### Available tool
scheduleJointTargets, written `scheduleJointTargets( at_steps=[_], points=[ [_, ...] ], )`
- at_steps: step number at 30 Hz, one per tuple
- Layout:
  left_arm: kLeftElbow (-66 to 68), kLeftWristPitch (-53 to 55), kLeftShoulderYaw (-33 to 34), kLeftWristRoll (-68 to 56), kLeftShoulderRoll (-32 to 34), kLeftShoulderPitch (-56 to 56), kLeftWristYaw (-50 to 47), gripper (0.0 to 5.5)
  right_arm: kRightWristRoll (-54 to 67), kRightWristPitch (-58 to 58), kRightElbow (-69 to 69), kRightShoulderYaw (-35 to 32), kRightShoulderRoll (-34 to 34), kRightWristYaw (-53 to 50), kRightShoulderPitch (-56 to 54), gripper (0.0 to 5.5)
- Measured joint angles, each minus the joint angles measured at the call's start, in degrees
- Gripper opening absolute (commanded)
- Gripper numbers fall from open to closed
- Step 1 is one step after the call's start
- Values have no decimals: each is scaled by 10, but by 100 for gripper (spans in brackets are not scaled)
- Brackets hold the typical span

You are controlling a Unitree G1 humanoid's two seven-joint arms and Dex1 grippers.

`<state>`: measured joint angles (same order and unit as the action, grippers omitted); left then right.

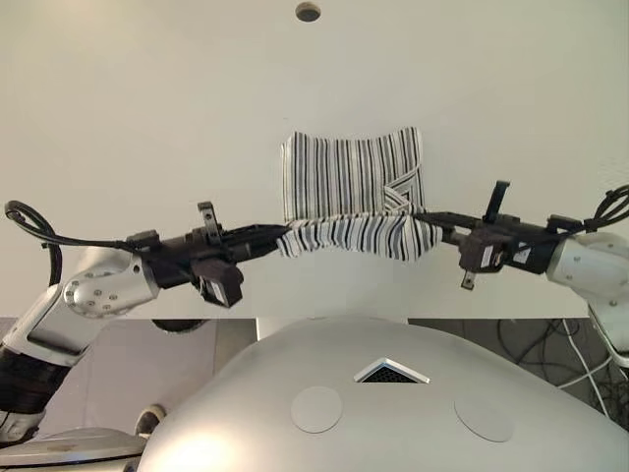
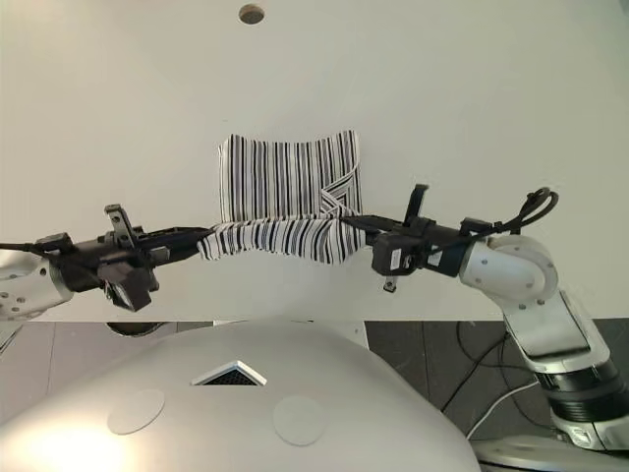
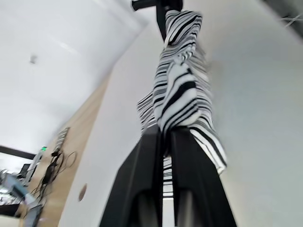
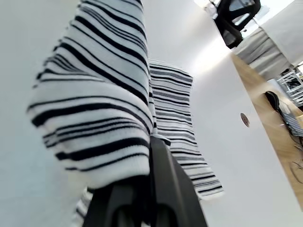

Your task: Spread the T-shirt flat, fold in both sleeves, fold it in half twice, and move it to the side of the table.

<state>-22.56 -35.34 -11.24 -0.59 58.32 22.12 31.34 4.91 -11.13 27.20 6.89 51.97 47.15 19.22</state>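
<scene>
While the black-and-white striped fabric T-shirt (image 1: 349, 172) lies partly on the white table (image 1: 147, 118) just beyond both grippers, its near edge hangs crosswise between left gripper (image 1: 286, 234) and right gripper (image 1: 432, 217), each clamped on a corner.

Bright, even light, faint soft shadows

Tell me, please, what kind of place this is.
Probably a lab or office workroom, not a home. The T-shirt partly rests on a plain white table with a round cable hole, loose cables lie on the floor, and a black office chair stands beyond the table.
</scene>
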Motion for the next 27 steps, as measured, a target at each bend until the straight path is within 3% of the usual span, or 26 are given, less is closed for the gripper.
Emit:
scheduleJointTargets(
  at_steps=[4,12,25,27],
  points=[
    [66,63,-6,-11,-74,-92,11,3,37,64,-73,36,-34,55,-139,1],
    [212,96,-43,17,-159,-194,49,3,20,108,-239,115,-87,152,-298,1],
    [386,101,-43,31,-250,-279,63,3,5,93,-495,131,-180,204,-447,1],
    [420,100,-44,36,-264,-287,61,3,-7,74,-521,132,-196,194,-450,53]
  ],
)
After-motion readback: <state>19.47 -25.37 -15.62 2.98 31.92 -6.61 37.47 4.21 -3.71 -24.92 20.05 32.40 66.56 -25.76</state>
